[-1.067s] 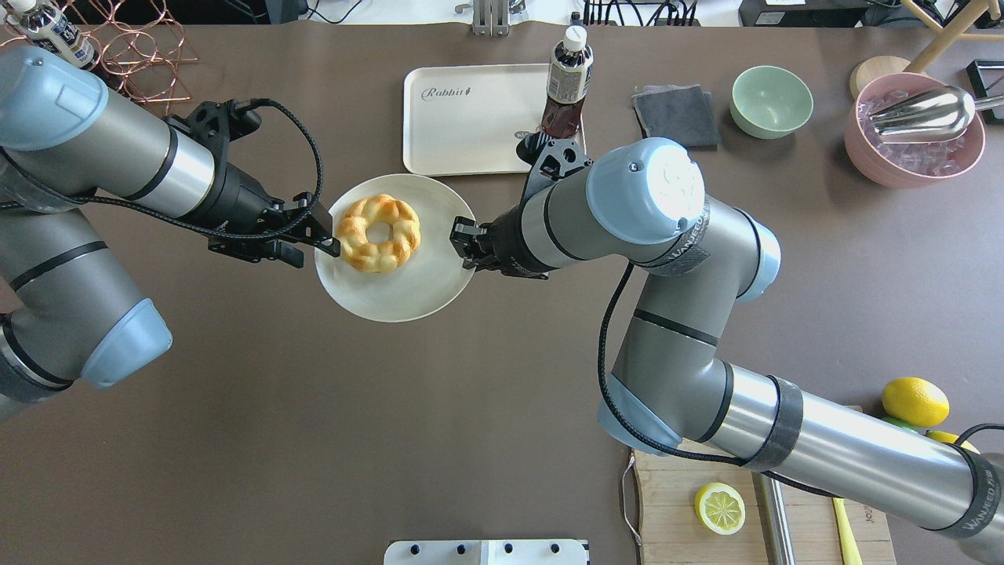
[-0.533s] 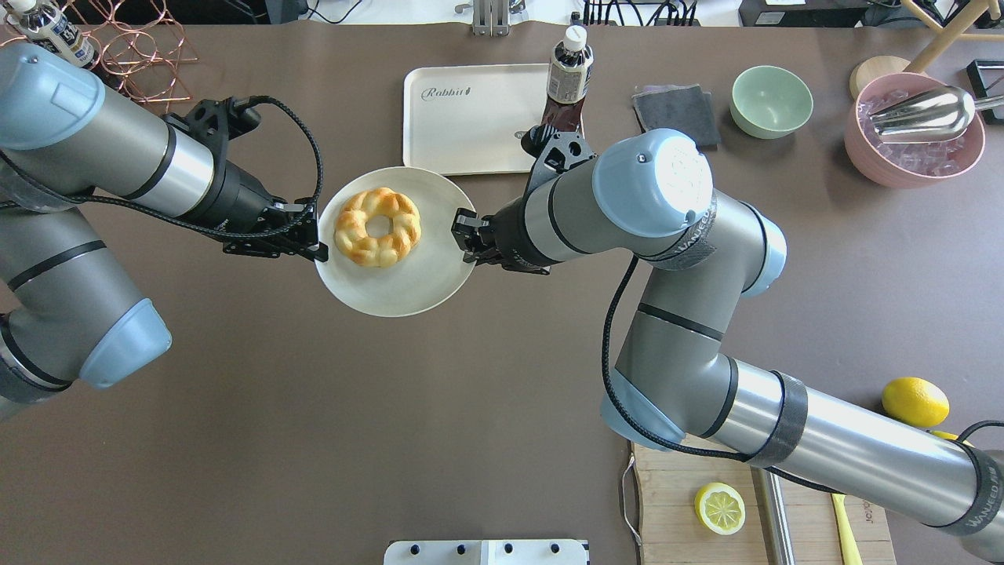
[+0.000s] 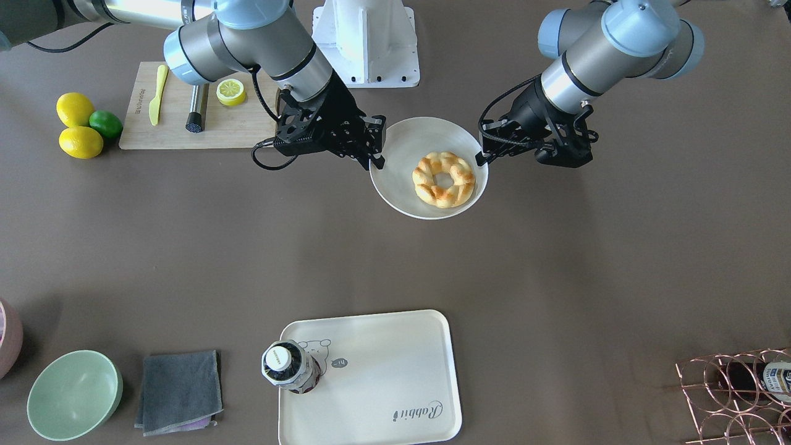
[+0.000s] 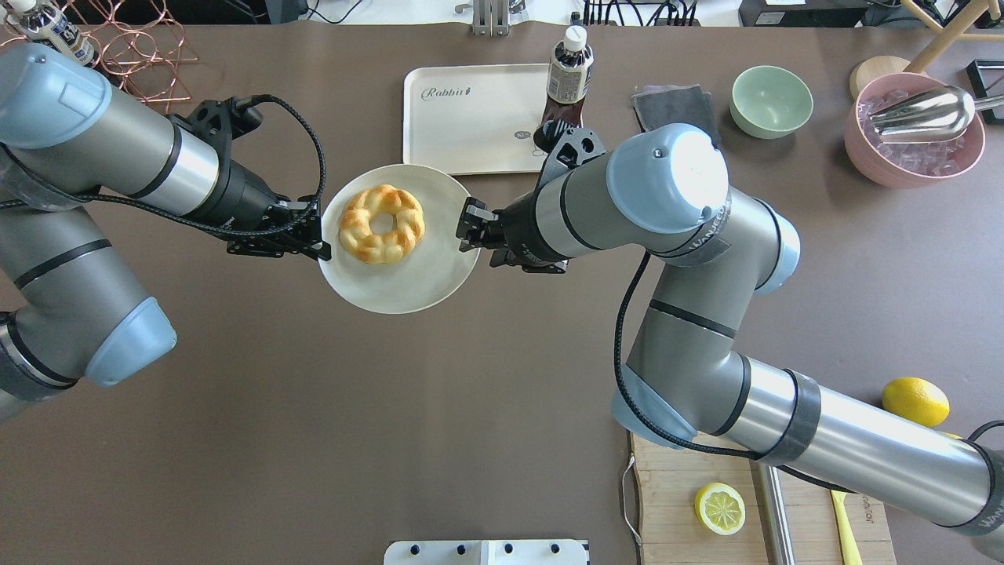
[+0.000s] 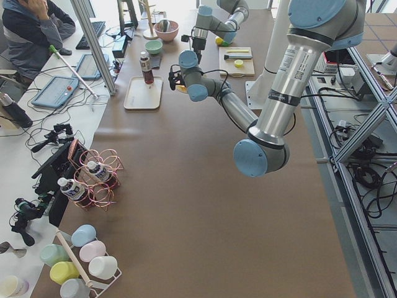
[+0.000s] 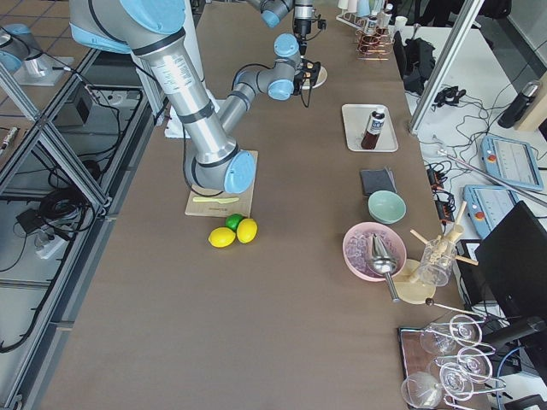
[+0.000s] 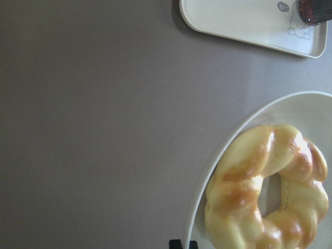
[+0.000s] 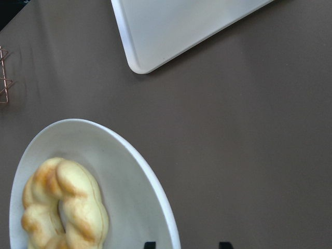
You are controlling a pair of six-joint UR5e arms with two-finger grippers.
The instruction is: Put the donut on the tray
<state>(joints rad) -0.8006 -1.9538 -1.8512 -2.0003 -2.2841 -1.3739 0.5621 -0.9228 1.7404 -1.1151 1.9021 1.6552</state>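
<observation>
The donut sits on a round white plate, toward its 10 o'clock side. The left gripper pinches the rim at 9 o'clock and the right gripper is letting go of it at 3. The tray lies apart at 1 o'clock, with a bottle on its corner.

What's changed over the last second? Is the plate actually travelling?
The plate, donut on it, has shifted slightly toward the tray, carried by the left gripper and right gripper moving together. The left has closed on its rim, and the right is now opening to release it. The tray and the bottle on it are unchanged.
</observation>
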